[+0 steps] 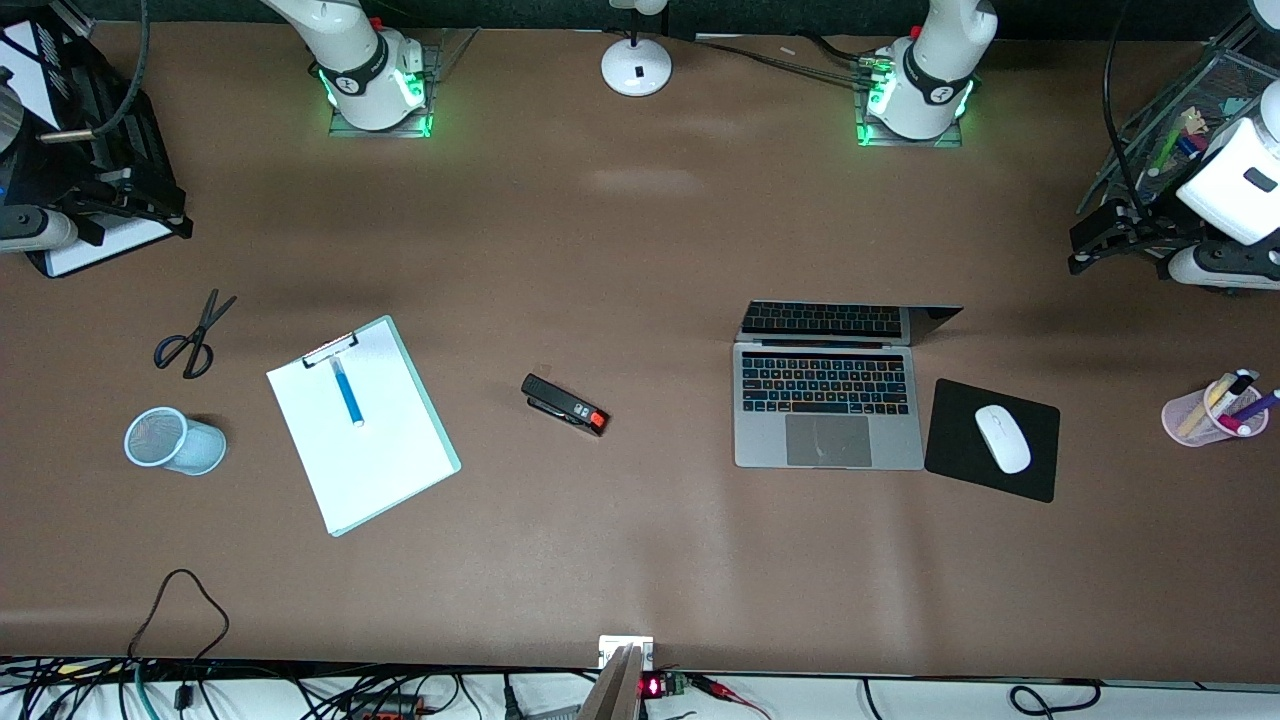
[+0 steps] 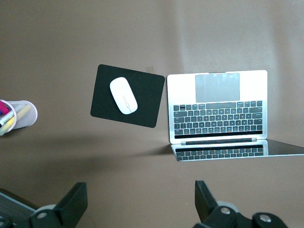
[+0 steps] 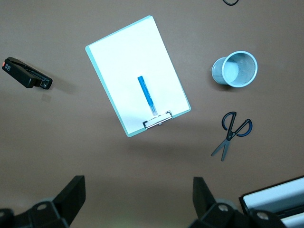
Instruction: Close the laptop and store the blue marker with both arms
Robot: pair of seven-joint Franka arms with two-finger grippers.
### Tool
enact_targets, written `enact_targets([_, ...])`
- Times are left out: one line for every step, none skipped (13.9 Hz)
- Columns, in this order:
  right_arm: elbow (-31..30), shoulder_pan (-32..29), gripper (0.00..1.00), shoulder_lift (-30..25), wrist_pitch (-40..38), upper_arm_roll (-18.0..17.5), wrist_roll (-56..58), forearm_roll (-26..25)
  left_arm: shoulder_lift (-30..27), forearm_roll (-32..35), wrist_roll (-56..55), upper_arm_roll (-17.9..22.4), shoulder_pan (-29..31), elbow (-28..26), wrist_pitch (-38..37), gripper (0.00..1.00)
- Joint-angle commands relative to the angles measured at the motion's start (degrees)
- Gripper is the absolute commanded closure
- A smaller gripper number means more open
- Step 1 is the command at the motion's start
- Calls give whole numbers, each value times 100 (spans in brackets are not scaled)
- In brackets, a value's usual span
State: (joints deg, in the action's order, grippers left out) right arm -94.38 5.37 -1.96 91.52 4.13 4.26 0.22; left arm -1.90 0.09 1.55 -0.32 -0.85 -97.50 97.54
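From the front, the laptop (image 1: 828,400) stands open on the bench (image 1: 640,560), a black mousepad (image 1: 992,440) with a white mouse (image 1: 1002,438) just beside it. The blue marker (image 1: 348,392) lies on a clipboard (image 1: 362,425), with scissors (image 1: 194,335), a mesh cup (image 1: 172,440) and a stapler (image 1: 565,404) nearby.

Left wrist view: left claw (image 2: 142,206) spread wide, raised above bare bench near the laptop (image 2: 217,107).

Right wrist view: right claw (image 3: 137,204) equally wide above the bench near the marker (image 3: 147,95).

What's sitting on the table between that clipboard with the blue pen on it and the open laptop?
Only a black stapler with a red end lies between the clipboard holding the blue marker and the laptop; the front view shows it.
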Motion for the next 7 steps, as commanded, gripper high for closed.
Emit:
enact_targets([-80, -9, 0, -85, 50, -9, -57, -57, 93, -97, 74, 6, -11, 205, -86, 0])
enact_targets([-72, -9, 0, -85, 59, -9, -57, -66, 93, -97, 74, 6, 6, 205, -86, 0])
enact_targets([-54, -18, 0, -76, 59, -9, -57, -66, 93, -97, 82, 6, 24, 205, -86, 0])
enact_targets([-45, -18, 0, -50, 68, -9, -57, -57, 93, -97, 82, 6, 6, 205, -86, 0])
enact_targets([-37, -27, 0, -24, 68, -9, -57, -57, 93, -97, 74, 6, -3, 205, -86, 0])
enact_targets([-28, -27, 0, 3, 77, -9, -66, -39, 93, -97, 74, 6, -3, 205, -86, 0])
enact_targets([-28, -36, 0, 29, 77, -9, -66, -5, 93, -97, 82, 6, 6, 205, -86, 0])
